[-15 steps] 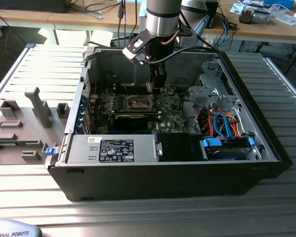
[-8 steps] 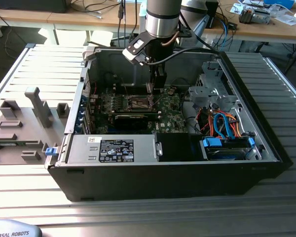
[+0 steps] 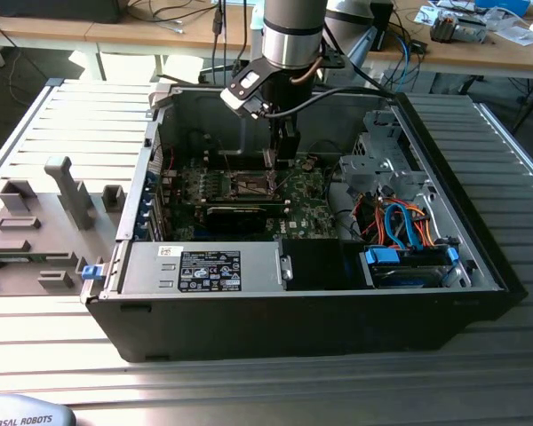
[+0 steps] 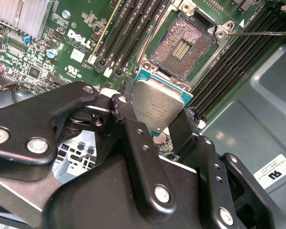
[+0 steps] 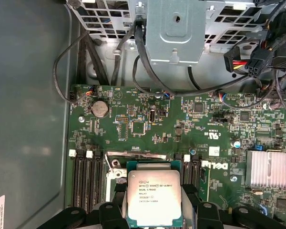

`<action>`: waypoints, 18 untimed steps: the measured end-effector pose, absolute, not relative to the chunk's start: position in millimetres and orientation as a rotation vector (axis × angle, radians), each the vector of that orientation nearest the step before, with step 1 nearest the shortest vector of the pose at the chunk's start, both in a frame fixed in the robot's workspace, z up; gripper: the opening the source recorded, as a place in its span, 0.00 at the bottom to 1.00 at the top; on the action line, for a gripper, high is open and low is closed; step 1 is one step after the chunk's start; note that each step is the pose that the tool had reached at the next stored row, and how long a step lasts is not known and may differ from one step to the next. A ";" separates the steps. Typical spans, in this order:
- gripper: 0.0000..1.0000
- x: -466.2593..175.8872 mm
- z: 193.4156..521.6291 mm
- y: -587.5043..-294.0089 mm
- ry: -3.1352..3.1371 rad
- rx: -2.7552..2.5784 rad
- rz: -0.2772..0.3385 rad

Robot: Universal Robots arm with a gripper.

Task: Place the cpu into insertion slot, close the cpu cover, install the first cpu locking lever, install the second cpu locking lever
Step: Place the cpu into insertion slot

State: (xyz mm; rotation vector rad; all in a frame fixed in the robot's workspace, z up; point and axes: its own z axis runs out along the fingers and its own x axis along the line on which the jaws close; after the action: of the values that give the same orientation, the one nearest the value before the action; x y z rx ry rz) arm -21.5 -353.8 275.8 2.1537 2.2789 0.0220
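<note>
My gripper (image 3: 282, 146) reaches down into the open computer case (image 3: 480, 266), over the green motherboard (image 3: 306, 213). It is shut on the cpu (image 4: 157, 107), a flat square chip with a silver-grey top, one black finger (image 4: 128, 121) on each side. In the second wrist view the cpu hangs tilted a little short of the insertion slot (image 4: 183, 45), whose pin field lies bare. A thin metal locking lever (image 4: 262, 33) sticks out sideways from the slot's corner. The first wrist view has the cpu (image 5: 154, 198) between the memory slots (image 5: 88, 179). The cpu cover is hidden.
A black card (image 3: 235, 213) lies just in front of the slot. A metal drive cage (image 3: 377, 155) and blue and orange cables (image 3: 409, 226) fill the case's right side in the exterior view. A finned heat sink (image 5: 267, 169) sits beside the slot. Grey fixtures (image 3: 71, 191) stand on the table.
</note>
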 end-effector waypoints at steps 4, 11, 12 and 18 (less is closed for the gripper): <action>0.54 -21.5 275.1 -353.9 2.279 2.154 0.022; 0.54 -21.7 274.4 -353.9 2.279 2.154 0.022; 0.54 -22.5 274.4 -353.8 2.279 2.154 0.022; 0.54 -27.4 274.3 -353.7 2.279 2.154 0.022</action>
State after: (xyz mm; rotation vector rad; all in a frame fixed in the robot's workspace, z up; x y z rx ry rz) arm -27.4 -353.7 274.3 2.1536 2.2790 0.0221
